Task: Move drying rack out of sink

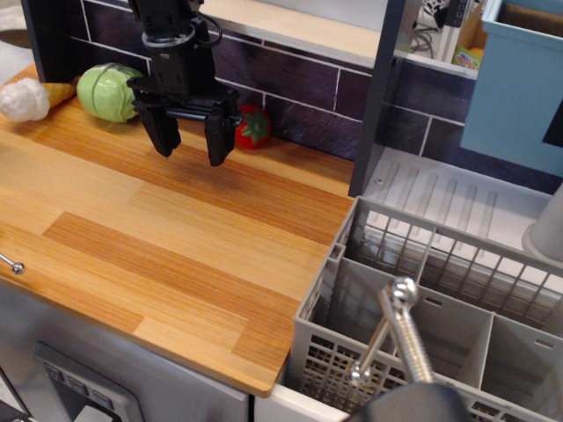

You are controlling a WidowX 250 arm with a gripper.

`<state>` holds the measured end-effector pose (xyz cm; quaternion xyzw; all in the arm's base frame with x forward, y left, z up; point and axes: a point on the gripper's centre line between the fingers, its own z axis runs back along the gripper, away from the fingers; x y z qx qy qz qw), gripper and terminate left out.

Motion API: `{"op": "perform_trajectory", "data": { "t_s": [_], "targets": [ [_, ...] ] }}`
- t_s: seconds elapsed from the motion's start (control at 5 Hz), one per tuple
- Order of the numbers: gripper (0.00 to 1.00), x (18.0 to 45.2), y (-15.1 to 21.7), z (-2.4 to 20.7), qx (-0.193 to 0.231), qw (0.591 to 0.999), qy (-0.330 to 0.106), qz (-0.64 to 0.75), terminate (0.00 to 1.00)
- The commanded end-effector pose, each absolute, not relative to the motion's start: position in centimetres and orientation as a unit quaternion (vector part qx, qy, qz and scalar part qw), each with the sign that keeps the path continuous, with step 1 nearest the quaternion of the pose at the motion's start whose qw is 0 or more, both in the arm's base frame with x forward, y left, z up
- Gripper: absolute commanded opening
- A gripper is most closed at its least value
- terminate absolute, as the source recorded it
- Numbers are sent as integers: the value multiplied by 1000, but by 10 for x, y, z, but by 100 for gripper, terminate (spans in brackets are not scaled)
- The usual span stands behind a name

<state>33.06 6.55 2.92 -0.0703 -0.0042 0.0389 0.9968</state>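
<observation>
The grey drying rack (422,308) with slatted walls and solid inner dividers sits at the lower right, filling the sink, which is hidden under it. A metal faucet (400,338) stands in front of the rack. My gripper (190,151) hangs over the wooden countertop (158,237) at the upper left, well to the left of the rack. Its two black fingers point down, spread apart, with nothing between them.
A green cabbage (107,91), a toy ice cream cone with a white scoop (22,99) and a red strawberry-like toy (253,127) lie along the dark tiled back wall. A white ribbed drainboard (449,198) lies behind the rack. A blue box (519,79) stands at the upper right.
</observation>
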Motion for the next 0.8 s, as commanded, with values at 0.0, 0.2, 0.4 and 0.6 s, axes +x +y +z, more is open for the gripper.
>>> {"op": "perform_trajectory", "data": {
  "t_s": [0.0,0.2,0.4,0.6],
  "targets": [
    [100,331,65,29,-70,997,-4,39,0],
    [100,327,43,41,-98,995,1,34,0],
    [100,320,5,51,-142,989,2,51,0],
    [100,313,-39,75,-194,979,11,61,0]
  ]
}}
